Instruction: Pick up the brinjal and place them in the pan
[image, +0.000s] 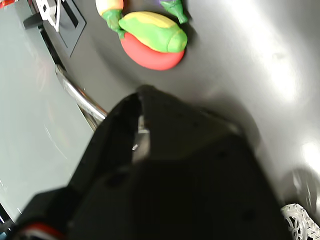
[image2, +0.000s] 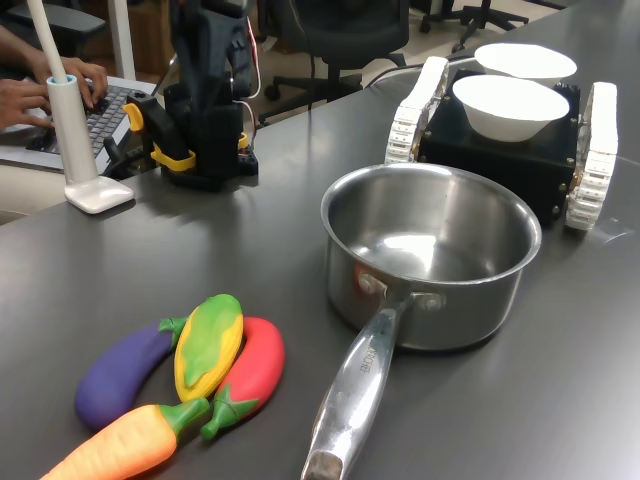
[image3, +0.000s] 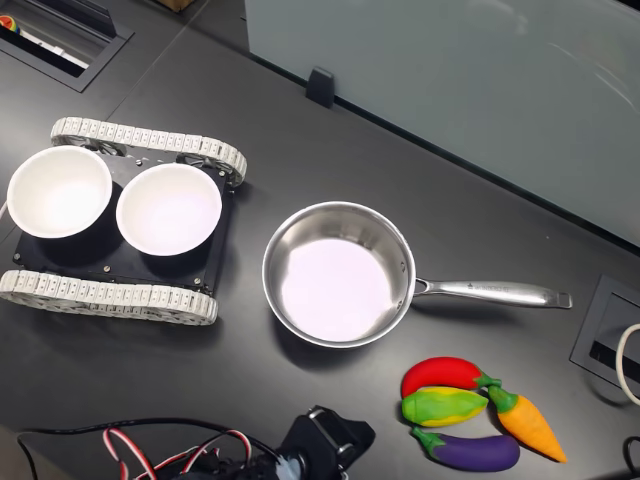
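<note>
In the second exterior view, a tracked black platform (image3: 110, 255) is seen at the left, carrying two white bowls (image3: 58, 192) side by side. To its right, the pan (image3: 335, 275) stands upright on the dark table (image3: 250, 120), its interior bare and its long handle (image3: 490, 293) directed toward the second exterior view's right. Below the handle, four toy vegetables are grouped together: a red chilli (image3: 440, 374), a yellow-green corn (image3: 445, 406) touching it, the brinjal (image3: 468, 451) lying just beside the corn, and an orange carrot (image3: 530, 425) at the right end of the group. The brinjal is located on the table, outside the pan and apart from it.

The arm (image3: 320, 445) is seen at the lower edge of the second exterior view, left of the vegetables and near the pan. In the wrist view, the gripper (image: 140, 135) is shown only as a dark, blurred mass; nothing is seen held in it, and how far it is spread cannot be determined.

In the first exterior view, a person's hands (image2: 40, 85) are seen on a keyboard (image2: 105, 108) at the far left.
</note>
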